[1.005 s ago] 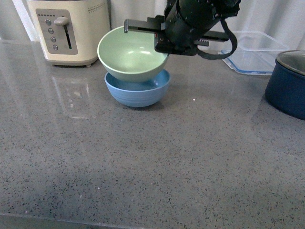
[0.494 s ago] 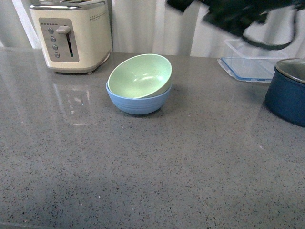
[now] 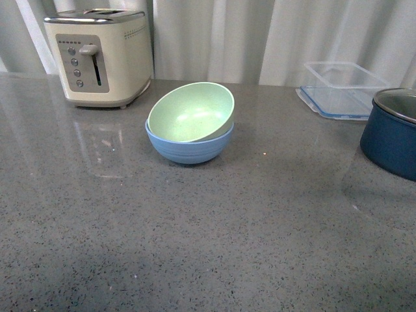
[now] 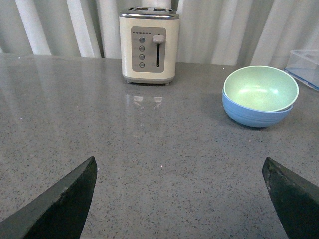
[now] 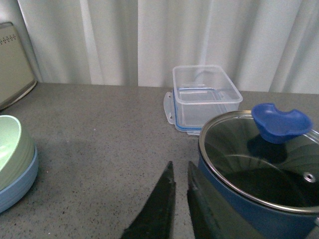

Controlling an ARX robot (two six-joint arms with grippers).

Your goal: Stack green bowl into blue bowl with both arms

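Note:
The green bowl (image 3: 192, 112) sits tilted inside the blue bowl (image 3: 188, 147) on the grey counter, near the back centre. Both also show in the left wrist view, the green bowl (image 4: 260, 88) in the blue bowl (image 4: 251, 113), and at the edge of the right wrist view, green bowl (image 5: 11, 149) over blue bowl (image 5: 17, 186). My left gripper (image 4: 179, 174) is open and empty, well away from the bowls. My right gripper (image 5: 179, 172) is slightly open and empty, beside the navy pot. Neither arm shows in the front view.
A cream toaster (image 3: 101, 55) stands at the back left. A clear plastic container (image 3: 344, 88) sits at the back right. A dark navy pot (image 3: 393, 133) with a glass lid (image 5: 259, 164) stands at the right. White curtains hang behind the counter.
The arm that held the green bowl over the blue bowl has let it go and pulled out of the front view. The green bowl now rests tilted in the blue bowl.

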